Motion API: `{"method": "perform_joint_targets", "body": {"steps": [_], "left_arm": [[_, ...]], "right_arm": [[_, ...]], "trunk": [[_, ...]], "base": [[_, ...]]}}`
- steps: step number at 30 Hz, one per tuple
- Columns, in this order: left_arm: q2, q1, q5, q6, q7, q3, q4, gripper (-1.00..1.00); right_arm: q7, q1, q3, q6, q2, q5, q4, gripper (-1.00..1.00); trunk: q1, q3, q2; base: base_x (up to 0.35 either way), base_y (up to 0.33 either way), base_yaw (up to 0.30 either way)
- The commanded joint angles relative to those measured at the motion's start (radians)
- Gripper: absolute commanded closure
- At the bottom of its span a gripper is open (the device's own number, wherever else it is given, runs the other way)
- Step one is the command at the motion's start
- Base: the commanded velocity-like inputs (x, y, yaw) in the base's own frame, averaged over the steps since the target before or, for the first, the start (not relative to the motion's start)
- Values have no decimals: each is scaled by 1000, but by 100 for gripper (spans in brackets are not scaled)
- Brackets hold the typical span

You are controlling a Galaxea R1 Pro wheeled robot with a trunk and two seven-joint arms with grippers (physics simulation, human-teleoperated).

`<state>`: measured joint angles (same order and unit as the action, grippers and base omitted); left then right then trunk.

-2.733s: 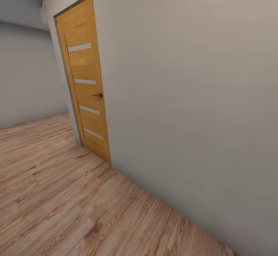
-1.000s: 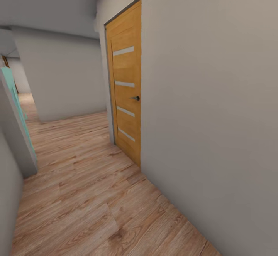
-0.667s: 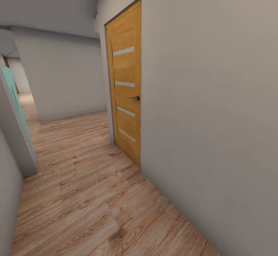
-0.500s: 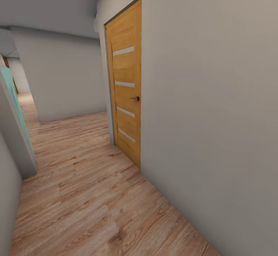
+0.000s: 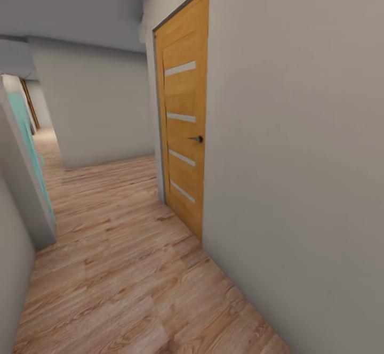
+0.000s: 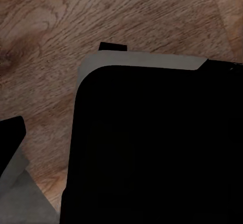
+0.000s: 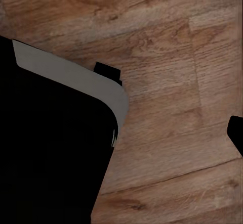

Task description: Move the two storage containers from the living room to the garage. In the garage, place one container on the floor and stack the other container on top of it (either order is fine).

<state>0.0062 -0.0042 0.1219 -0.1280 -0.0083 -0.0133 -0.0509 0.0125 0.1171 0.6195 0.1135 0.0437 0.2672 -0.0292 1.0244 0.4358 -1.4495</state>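
Seen from the head: a corridor with a plain grey wall point(image 5: 298, 146) filling the right side and a light wood-plank floor point(image 5: 122, 268) running from near to far. Closed orange wooden door point(image 5: 184, 130) set in that wall, four pale horizontal strips across it, small dark handle point(image 5: 197, 139) at its near edge. Teal panel point(image 5: 28, 135) at the far left, beside a grey wall corner. Compared with half a second ago, whole picture shifted slightly: door now further right and larger, so camera moved, not the door. Wrist views: dark robot body with a grey rim point(image 6: 142, 62) over plank flooring. Cannot tell how far either gripper is open. Storage containers nowhere among these surroundings.
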Motion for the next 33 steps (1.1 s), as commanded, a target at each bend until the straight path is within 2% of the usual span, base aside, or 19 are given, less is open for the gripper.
{"method": "perform_joint_targets", "body": {"steps": [1, 11, 33], "left_arm": [[0, 0, 8, -2, -1, 0, 0, -100], [0, 0, 8, -2, -1, 0, 1, -100], [0, 0, 8, -2, -1, 0, 1, -100]], "right_arm": [[1, 1, 8, 6, 0, 9, -3, -100], [1, 1, 8, 8, 2, 10, -3, -100], [1, 1, 9, 7, 2, 9, -3, -100]], "trunk": [[1, 1, 0], [1, 1, 0], [1, 1, 0]], "base": [[315, 0, 271], [315, 0, 246], [315, 0, 18]]}}
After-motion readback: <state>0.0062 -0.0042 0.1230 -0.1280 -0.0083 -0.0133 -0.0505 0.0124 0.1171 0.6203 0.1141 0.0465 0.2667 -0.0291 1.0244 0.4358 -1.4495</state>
